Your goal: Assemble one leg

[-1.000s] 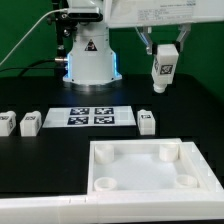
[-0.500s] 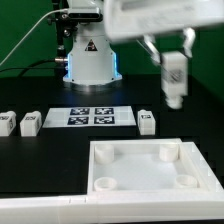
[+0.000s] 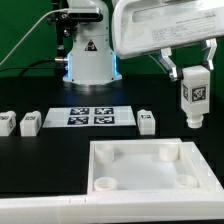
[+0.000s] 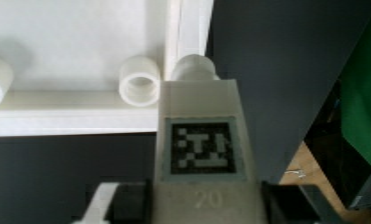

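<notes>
One leg (image 3: 194,100) hangs upright, clamped in the gripper (image 3: 193,72); its tag (image 3: 196,92) faces the exterior camera; the white tray (image 3: 135,147) lies near.

On a black table (image 3: 40,175), before a green backdrop (image 3: 20,30), the marker board (image 3: 92,117) lies flat with four tags. Three small white posts lie in line with it: two (image 3: 5,123) (image 3: 29,123) to the exterior view's left of the board, and one (image 3: 147,122) just beside its right end. Nearer the camera, apart from these, sits a white square tray (image 3: 100,165) with a raised rim and round corner sockets (image 3: 187,182).
</notes>
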